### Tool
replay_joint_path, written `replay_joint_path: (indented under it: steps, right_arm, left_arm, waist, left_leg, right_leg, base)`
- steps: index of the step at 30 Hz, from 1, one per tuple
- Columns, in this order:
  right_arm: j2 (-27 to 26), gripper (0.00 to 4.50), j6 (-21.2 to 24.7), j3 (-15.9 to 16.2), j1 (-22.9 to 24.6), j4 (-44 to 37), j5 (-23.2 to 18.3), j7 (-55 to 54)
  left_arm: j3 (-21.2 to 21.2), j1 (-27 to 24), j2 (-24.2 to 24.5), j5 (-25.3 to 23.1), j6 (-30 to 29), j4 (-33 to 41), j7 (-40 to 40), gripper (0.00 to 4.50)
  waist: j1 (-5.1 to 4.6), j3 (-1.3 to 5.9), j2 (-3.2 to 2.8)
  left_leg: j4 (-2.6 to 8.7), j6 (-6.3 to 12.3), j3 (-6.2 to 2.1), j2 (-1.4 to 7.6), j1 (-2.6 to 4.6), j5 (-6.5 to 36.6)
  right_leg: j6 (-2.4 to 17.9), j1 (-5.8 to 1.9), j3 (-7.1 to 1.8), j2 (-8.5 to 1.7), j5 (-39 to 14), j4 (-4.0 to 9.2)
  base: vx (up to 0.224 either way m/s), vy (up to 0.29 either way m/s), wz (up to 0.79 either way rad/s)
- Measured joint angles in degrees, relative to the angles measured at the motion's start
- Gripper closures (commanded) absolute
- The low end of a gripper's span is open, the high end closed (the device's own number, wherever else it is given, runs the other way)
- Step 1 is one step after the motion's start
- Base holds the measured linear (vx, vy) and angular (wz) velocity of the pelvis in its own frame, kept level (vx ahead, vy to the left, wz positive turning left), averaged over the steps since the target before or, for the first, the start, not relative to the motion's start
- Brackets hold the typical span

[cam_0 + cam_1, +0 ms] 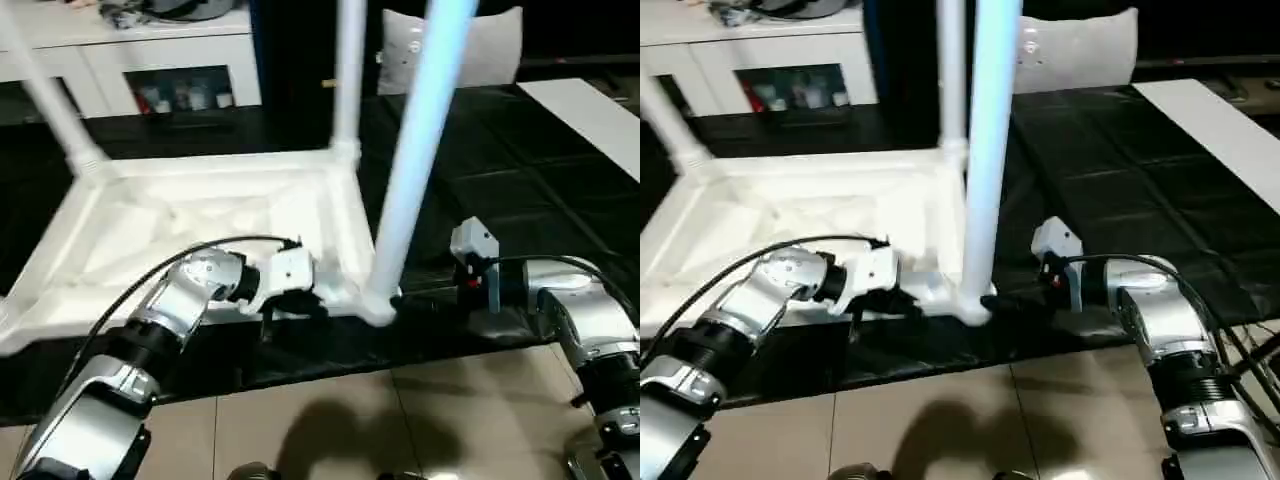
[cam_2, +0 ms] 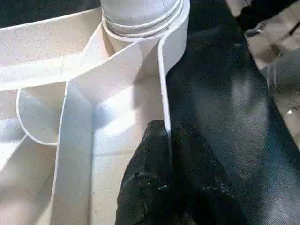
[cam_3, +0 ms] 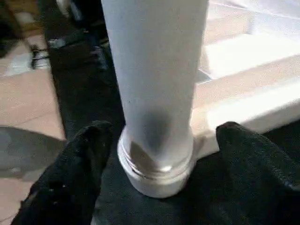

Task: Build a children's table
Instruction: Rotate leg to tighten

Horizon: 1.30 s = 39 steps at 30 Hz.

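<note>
Black mat [image 1: 520, 180] bears upturned table top [image 1: 200, 230], legs [image 1: 415, 150] socketed.

my head's two eyes look forward and down over both forearms; each wrist camera sits close, and all views share the near corner leg [image 1: 415, 170] and its socket [image 3: 157, 171].

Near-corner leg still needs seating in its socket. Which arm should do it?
Right, probably. The right gripper is open with a finger on each side of that leg near its base. The left gripper is shut on the top's rim, steadying it.
</note>
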<state>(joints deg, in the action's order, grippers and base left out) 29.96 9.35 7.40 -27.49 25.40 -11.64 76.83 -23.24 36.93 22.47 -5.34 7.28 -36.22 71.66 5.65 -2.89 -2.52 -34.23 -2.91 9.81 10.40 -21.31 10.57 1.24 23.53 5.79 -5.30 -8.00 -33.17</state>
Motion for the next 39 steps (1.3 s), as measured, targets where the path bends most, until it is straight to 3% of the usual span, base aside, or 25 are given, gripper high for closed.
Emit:
replay_joint_path:
  steps: [19, 26, 30, 34, 39]
  right_arm:
    - [-1.96, 2.49, 0.47, 1.7, -1.64, 1.82, -1.27, 3.26]
    - [-2.07, 2.59, 1.52, 1.46, -1.21, 1.5, -1.82, 2.95]
    - [-3.5, 2.61, 5.29, -0.13, 0.88, -1.84, -2.03, -1.79]
    - [-9.17, 2.61, 8.99, -2.88, 0.62, -2.2, 0.39, -16.34]
    - [-16.06, 2.62, 15.11, -7.1, -2.86, 0.21, 1.39, -32.67]
  left_arm:
    - [-0.34, -0.37, 0.62, 0.17, 0.63, 1.09, 3.06, 4.5]
    - [-0.2, -0.42, 0.32, 0.35, -0.13, 1.3, 3.05, 4.5]
    - [0.64, -0.53, -0.89, 0.37, -5.54, 2.52, 0.97, 4.5]
    - [3.52, -0.25, -4.02, -1.24, -13.77, 1.95, -7.99, 4.5]
    - [5.55, 0.8, -8.91, -1.29, -21.27, 1.33, -16.72, 4.5]
  waist:
    - [0.25, 0.0, 0.02]
    - [0.27, 0.0, 0.02]
    - [0.35, 0.02, -0.01]
    - [-1.08, 0.04, -0.06]
    - [-4.56, -0.06, 0.08]
  left_leg:
    - [0.0, -0.03, 0.0, 0.0, 0.13, 0.02]
    - [0.0, -0.03, 0.0, 0.01, 0.14, 0.02]
    - [0.0, -0.04, 0.01, 0.01, 0.26, 0.01]
    - [-0.1, -0.11, 0.02, 0.0, 0.65, -0.05]
    - [-0.28, -0.11, 0.04, -0.05, 0.67, -0.05]
  right_leg:
    - [-0.19, -0.14, 0.0, 0.0, -0.11, 0.0]
    - [-0.19, -0.15, 0.0, 0.0, -0.12, 0.0]
    - [-0.2, -0.24, -0.01, 0.0, -0.12, -0.01]
    - [-0.35, -0.52, -0.02, 0.0, -0.21, 0.02]
    - [-0.4, -0.57, 0.02, -0.06, -0.24, 0.29]
  base:
    - [0.0, 0.0, 0.0]
    - [0.0, 0.0, 0.0]
    - [0.0, 0.0, 0.0]
    - [0.0, 0.0, 0.0]
    - [0.0, 0.0, 0.0]
